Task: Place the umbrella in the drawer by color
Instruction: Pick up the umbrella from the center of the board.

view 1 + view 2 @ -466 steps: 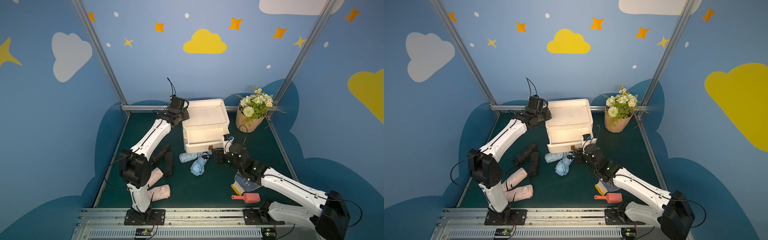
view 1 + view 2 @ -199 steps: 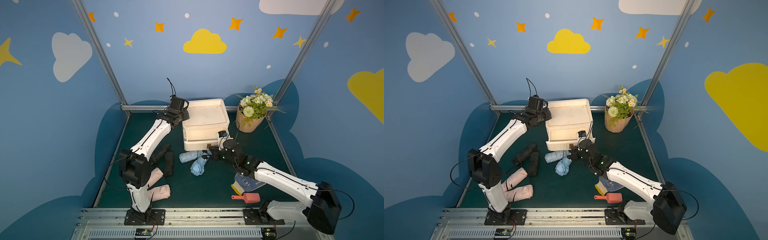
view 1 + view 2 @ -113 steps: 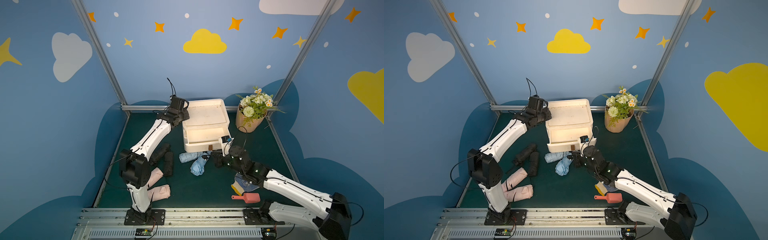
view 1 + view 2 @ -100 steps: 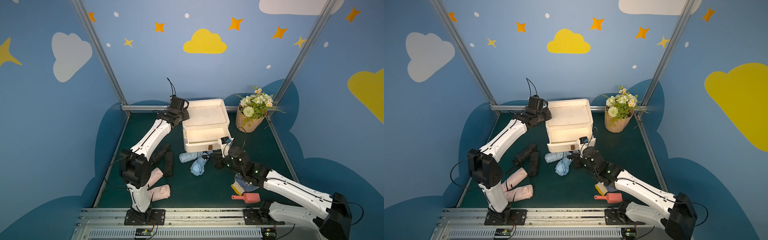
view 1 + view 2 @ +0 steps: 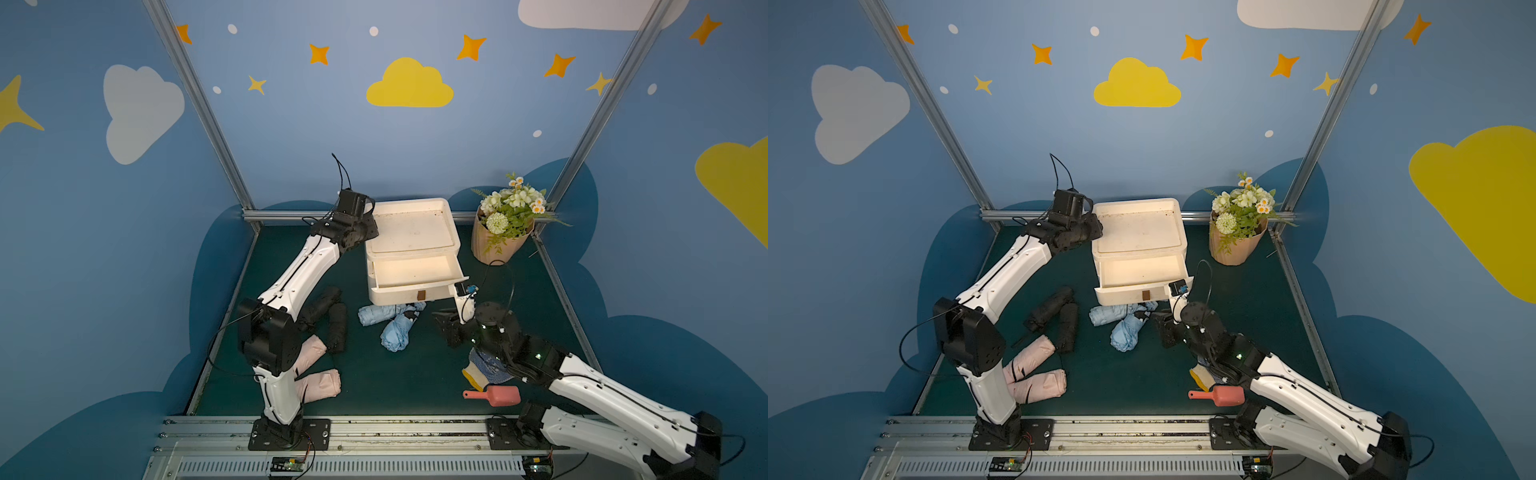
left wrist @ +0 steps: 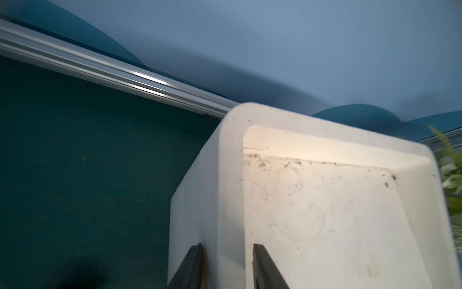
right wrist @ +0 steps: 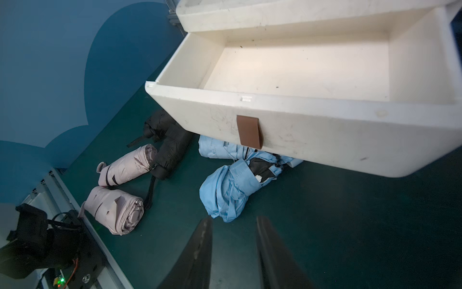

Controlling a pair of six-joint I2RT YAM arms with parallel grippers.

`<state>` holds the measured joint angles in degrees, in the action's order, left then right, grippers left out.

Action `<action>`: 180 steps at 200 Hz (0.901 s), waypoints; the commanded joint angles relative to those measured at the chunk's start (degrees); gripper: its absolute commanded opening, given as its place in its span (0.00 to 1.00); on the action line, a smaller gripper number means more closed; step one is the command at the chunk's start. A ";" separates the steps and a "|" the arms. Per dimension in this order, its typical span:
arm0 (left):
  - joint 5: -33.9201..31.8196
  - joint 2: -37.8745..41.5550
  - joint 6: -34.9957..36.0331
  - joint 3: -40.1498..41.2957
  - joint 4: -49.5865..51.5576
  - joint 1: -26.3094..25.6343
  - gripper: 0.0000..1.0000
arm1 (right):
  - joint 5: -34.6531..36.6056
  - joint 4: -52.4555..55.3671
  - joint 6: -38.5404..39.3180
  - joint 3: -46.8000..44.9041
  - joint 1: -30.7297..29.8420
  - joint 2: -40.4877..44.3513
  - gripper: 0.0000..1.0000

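Right end effector point(image 7: 234, 220) parted, empty; left end effector point(image 6: 226, 247) loosely straddles cabinet point(image 6: 230, 162) rim; drawer point(image 7: 325, 130) empty.

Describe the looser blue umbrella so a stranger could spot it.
Find the white drawer unit at the back. Two light blue umbrellas lie before its open drawer. Pick the crumpled umbrella farther out, not the tidy roll.

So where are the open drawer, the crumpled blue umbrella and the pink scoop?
Drawer point(image 7: 312, 130): right wrist view, on its front wall.
Blue umbrella point(image 7: 225, 192): right wrist view, on its crumpled fabric.
Scoop point(image 5: 503, 395): in a top view, on its bowl.
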<state>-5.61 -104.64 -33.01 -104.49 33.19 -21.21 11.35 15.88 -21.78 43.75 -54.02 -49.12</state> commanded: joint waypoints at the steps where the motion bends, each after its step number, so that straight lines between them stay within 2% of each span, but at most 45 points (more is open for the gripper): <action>1: 4.55 9.05 2.97 -0.90 3.96 -0.69 0.52 | 2.23 5.01 6.97 1.37 -0.30 5.53 0.40; 22: 3.18 18.55 4.79 6.96 5.39 -1.07 0.64 | 3.37 4.10 9.56 -1.88 -0.30 11.25 0.45; 40: 5.02 27.49 3.33 16.17 4.39 -3.12 0.69 | 5.25 1.65 11.08 -4.89 -0.23 15.85 0.48; 67: 3.49 37.18 5.03 29.26 2.32 -13.77 0.74 | 10.97 -0.40 10.60 -10.50 -0.03 21.44 0.50; 91: 0.02 40.91 6.00 39.31 0.83 -24.79 0.74 | 12.51 -1.49 9.59 -13.54 0.05 25.75 0.51; 105: -2.75 40.92 6.96 44.42 -1.46 -29.99 0.74 | 12.29 -2.19 8.92 -15.30 0.05 27.33 0.52; 120: -5.38 38.71 8.33 48.61 -4.62 -33.32 0.75 | 12.02 -2.67 8.08 -16.96 0.12 27.72 0.53; 145: -4.68 31.22 9.10 50.55 -8.88 -34.01 0.75 | 11.02 -2.44 6.45 -17.71 0.14 26.22 0.55; 180: -7.69 19.45 10.51 48.93 -12.01 -33.97 0.77 | 8.71 -2.27 4.10 -17.82 0.14 24.31 0.58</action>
<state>-9.89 -79.48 -24.60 -53.71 25.30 -55.20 21.47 15.29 -15.25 26.22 -54.11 -24.08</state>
